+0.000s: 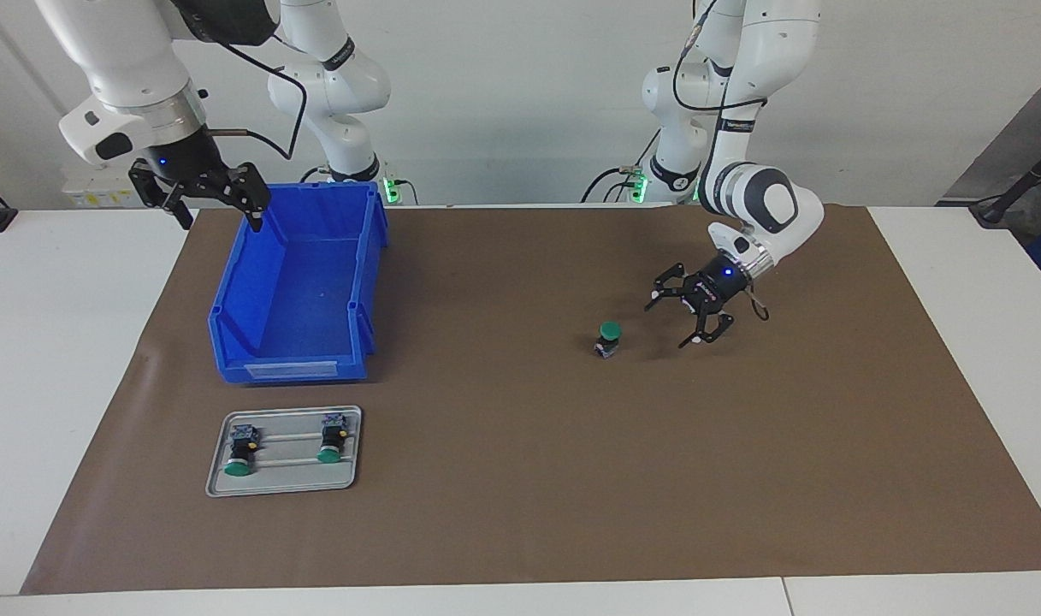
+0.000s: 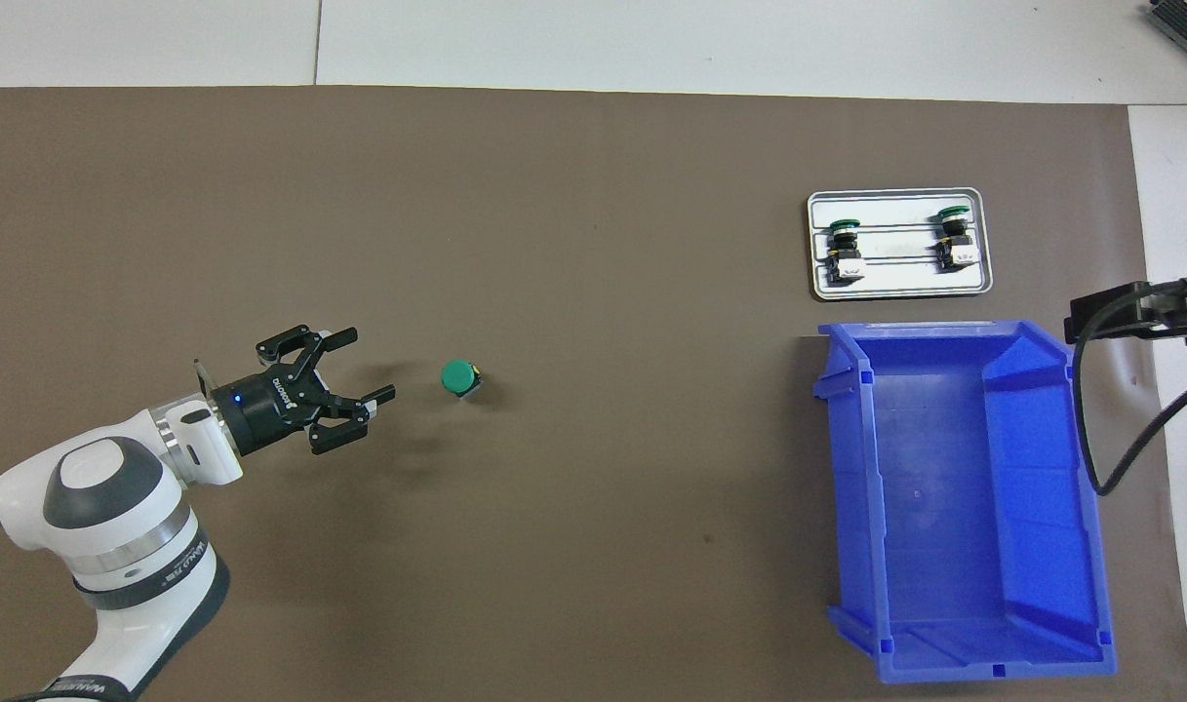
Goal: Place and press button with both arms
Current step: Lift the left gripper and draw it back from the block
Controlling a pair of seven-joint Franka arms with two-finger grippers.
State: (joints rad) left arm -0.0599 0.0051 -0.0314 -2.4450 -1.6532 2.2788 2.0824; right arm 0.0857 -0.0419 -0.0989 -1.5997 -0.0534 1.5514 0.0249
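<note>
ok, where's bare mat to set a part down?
Widest bare mat: between the button and the bin. Also bare farther out than the button, up to the tray. Crowded: bin and tray close together; the open left gripper sits beside the button.

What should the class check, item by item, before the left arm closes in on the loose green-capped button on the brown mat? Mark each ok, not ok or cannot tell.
1. The small push-button with a round green cap and black body stands alone on the brown paper mat, cap up: ok.
2. Left gripper open, fingers spread: ok.
3. Left gripper low beside the button, not touching it; gap visible in both views: ok.
4. Nothing lies between gripper and button: ok.
5. Right gripper open, waiting over the rim of the blue plastic bin: ok.
6. The flat metal tray already holds two green-capped buttons; free slot for a third: cannot tell.
</note>
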